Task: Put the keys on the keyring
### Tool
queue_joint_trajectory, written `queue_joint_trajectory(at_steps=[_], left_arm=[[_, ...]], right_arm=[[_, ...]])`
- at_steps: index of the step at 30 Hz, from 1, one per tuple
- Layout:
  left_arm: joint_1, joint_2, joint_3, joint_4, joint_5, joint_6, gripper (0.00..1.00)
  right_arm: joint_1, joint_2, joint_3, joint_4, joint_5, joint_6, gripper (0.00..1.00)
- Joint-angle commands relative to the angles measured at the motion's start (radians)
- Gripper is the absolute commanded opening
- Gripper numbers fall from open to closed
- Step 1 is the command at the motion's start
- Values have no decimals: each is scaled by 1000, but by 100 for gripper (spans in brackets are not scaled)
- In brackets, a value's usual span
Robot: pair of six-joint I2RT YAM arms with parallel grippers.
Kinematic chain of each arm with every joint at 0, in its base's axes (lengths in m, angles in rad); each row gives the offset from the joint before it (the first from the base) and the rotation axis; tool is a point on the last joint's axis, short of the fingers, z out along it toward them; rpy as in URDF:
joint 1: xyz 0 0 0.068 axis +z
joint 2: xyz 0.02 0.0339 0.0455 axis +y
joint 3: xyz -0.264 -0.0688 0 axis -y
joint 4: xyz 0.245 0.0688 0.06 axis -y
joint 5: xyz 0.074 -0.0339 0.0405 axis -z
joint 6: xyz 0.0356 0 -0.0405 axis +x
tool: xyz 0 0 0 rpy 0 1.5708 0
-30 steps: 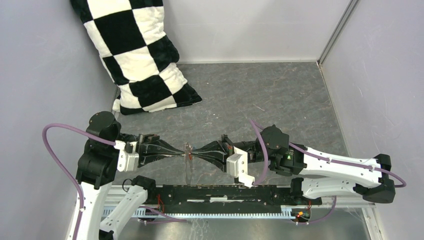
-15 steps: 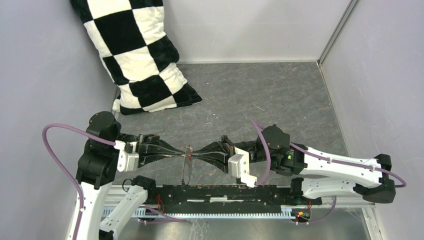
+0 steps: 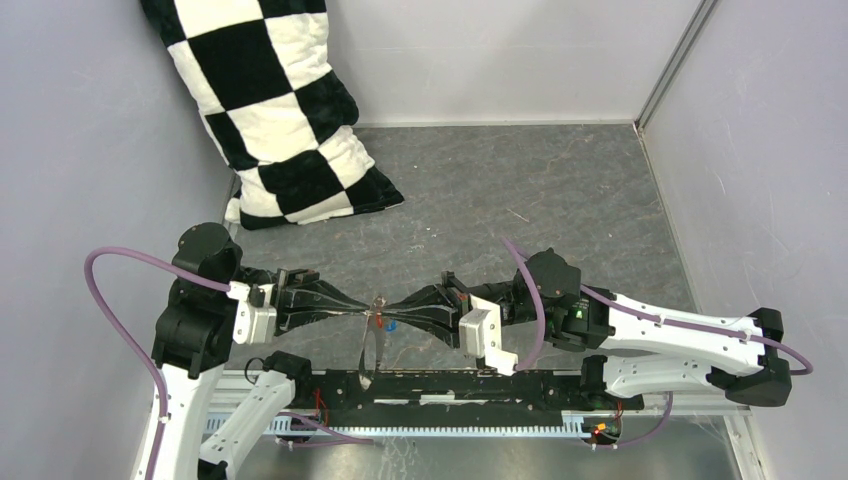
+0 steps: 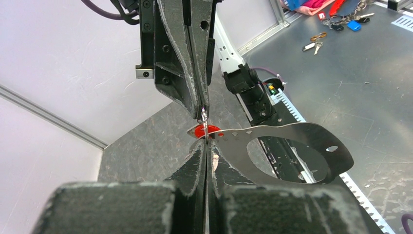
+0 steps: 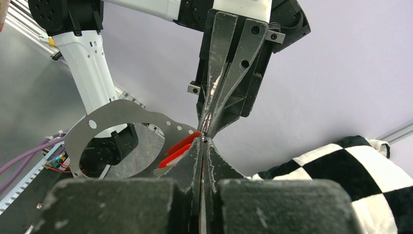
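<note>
Top view first: both arms meet nose to nose just inside the near edge of the worktop, a bit left of its middle. The left pincer and right pincer are both squeezed together, tips nearly touching. The keyring hangs from that meeting point toward the near edge, seen almost edge-on. There's a speck of red key right at the tips and a speck of blue key just on the right pincer's side. It's too small here for me to say what the blue one hangs from.

Left wrist cam: my left pincer is clamped on the punched end of the keyring, and the loop lies flat and sticks out sideways. The right pincer comes in from straight opposite, fingers together, with the red key right at the gap between the two tips.

Right wrist cam: same thing mirrored. The right pincer is closed tight and the left pincer is dead ahead. The red key is a blur just beside my fingers, against the holed end of the keyring, so I honestly can't tell if the right side grips it.

My read: it all turns on that band end. The key sits tip-close to both arms and the band's long axis runs crosswise to the pincers, so the next nudge has to be tiny
</note>
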Motion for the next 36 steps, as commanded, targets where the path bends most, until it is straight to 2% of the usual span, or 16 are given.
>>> queue_joint_trajectory(at_steps=[1, 36], left_arm=[[-4, 1, 24, 13, 34, -40, 2], [-4, -17, 9, 20, 34, -67, 2]], right_arm=[[8, -6, 57, 34, -20, 10, 1], [16, 5, 97, -56, 6, -34, 0]])
